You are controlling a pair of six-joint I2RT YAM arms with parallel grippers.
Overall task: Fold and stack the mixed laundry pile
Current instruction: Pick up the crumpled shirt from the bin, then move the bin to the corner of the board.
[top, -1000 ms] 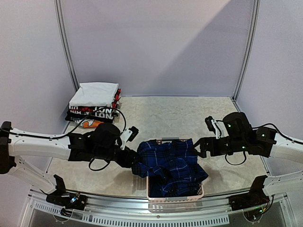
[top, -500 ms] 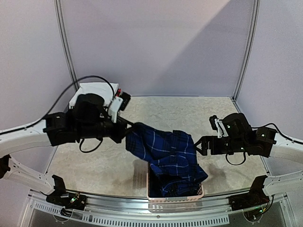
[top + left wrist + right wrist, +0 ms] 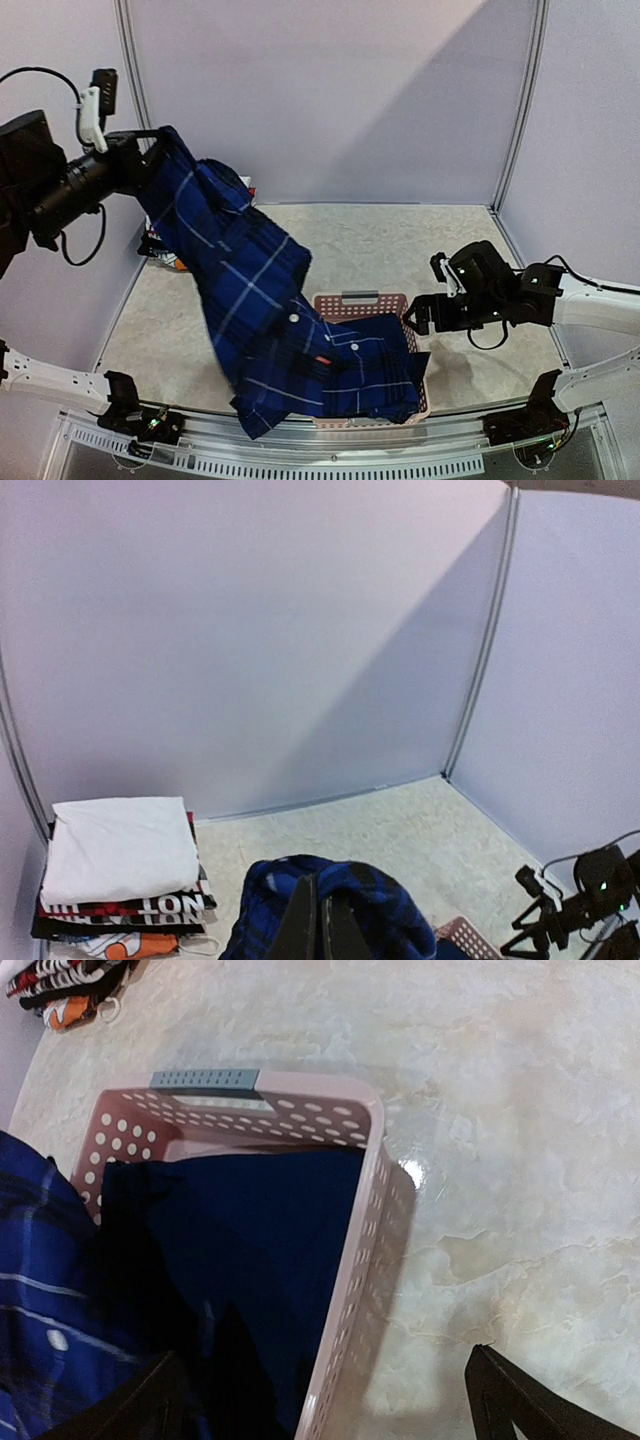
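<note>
The left jaws were pressed together on a bunch of the plaid shirt (image 3: 250,290), held high in the upper left of the overhead view, in front of the wall panel. In the left wrist view the two fingers (image 3: 305,930) stood side by side at the bottom edge with blue checked cloth humped around them. From that grip the shirt hung in a long slant down to the lower centre of the overhead view. There its lower end lay draped over the near side of the pink basket (image 3: 350,300).

The right jaws stood wide apart and held nothing, just beside the basket's right wall at the centre right. In the right wrist view we saw the navy T-shirt (image 3: 260,1230) lying inside the basket, with the plaid cloth at the lower left.

A stack of folded clothes (image 3: 120,880) sat on the table (image 3: 400,240) at the far left corner.
</note>
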